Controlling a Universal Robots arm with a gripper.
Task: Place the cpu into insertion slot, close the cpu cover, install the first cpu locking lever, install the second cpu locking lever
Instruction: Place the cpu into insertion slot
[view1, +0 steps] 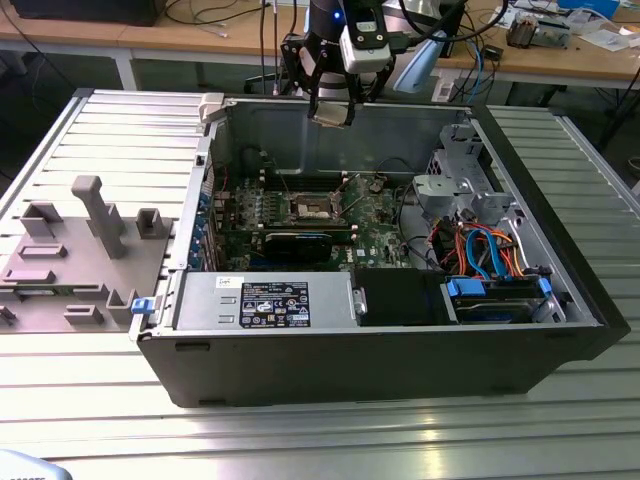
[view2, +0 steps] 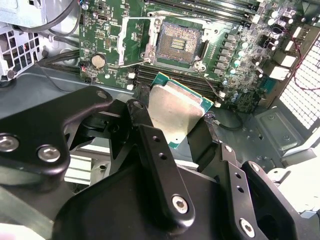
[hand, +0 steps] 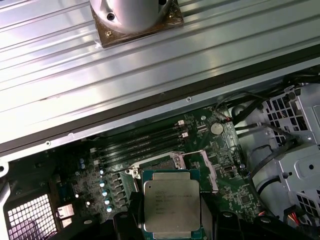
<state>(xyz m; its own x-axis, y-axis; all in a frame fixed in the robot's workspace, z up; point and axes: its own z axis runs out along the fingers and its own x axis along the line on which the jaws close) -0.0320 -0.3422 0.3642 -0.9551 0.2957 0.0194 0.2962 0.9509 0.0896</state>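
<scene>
The gripper (view2: 175, 120) hangs over the green board (view2: 107, 30). Its jaws pinch the chip (hand: 171, 207) by two edges. The chip is up in the air, tilted, near the open square socket (view2: 177, 42) on the board.

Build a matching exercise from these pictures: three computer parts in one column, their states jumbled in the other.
Things:
1. cpu
2. insertion slot
3. coin battery

States:
A. empty, contacts bare
B. round, seated on the green motherboard
C. clamped in the gripper, above the motherboard

Pairs: 1-C, 2-A, 3-B
</scene>
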